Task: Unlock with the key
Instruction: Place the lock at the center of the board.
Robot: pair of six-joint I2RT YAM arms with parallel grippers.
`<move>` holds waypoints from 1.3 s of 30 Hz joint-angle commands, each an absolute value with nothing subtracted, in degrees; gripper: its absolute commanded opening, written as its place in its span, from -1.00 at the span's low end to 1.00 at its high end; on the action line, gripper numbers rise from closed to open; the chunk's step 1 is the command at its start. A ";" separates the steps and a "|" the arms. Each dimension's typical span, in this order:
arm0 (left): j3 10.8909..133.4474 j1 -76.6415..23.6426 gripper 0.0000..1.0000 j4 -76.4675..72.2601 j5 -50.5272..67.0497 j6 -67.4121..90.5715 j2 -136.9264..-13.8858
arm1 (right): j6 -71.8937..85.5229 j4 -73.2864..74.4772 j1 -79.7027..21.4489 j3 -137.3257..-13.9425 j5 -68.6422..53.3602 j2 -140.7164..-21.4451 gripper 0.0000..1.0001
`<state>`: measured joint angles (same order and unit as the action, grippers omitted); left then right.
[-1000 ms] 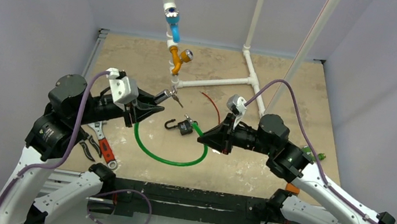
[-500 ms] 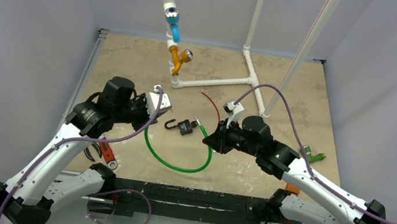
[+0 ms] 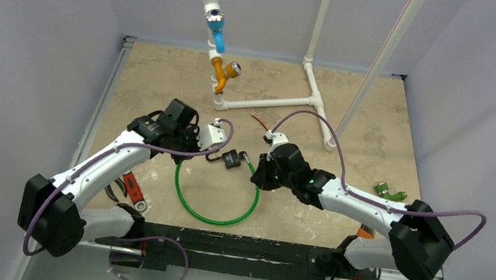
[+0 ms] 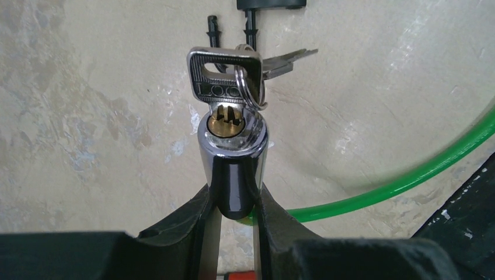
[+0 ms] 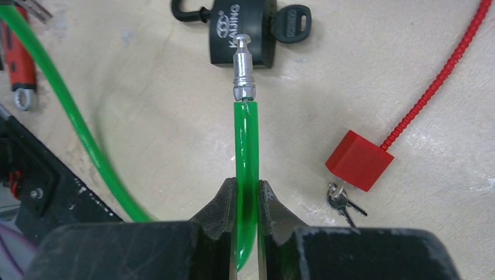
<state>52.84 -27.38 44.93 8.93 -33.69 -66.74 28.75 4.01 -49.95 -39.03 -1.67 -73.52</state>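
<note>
While the left arm crosses over them, the red-handled wrench [image 3: 130,188] and the dark pliers beside it lie half hidden near the table's [image 3: 378,129] left front edge. Their heads cannot be made out.

To their right, the left gripper [image 4: 233,195] is clamped on the dark lower part of the cable lock's barrel [image 4: 232,146]. The chrome upper end and brass keyway stand clear of the fingers. A key [image 4: 223,73] sits in that keyway with only its stamped head showing; the letters are partly covered by the ring [image 4: 257,87], which carries a second key [image 4: 286,60]. From above, the wrist's white camera block hides this grip.

Just beyond the barrel lies a black padlock [image 5: 225,35], near the middle of the table. The left wrist view cuts it off at the top edge. The right wrist view shows its body and a black-headed key in its side, but the shackle runs out of frame.

The green cable [image 5: 245,140] loops toward the near edge and comes up into the right gripper [image 5: 246,189], whose fingers are pressed tight on it just behind the free end. The metal pin [image 5: 244,67] on that end is out of the barrel — it points at the padlock and overlaps it, though contact cannot be judged.

Further right sit a red block [image 5: 358,160] on a red beaded cable [image 5: 443,70] and some small keys [image 5: 341,201] just beside it.
</note>
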 commanded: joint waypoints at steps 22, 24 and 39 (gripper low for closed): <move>54.03 -23.26 1.00 44.32 10.82 -35.46 -70.94 | 28.40 6.84 -50.02 -41.18 6.18 -77.10 0.89; 56.54 -21.07 1.00 46.39 15.25 -34.32 -69.38 | 27.68 9.17 -49.94 -43.58 7.11 -75.33 0.98; 59.72 13.99 1.00 42.03 46.88 -20.42 -63.98 | 31.96 17.34 -36.87 -43.96 35.29 -53.68 0.98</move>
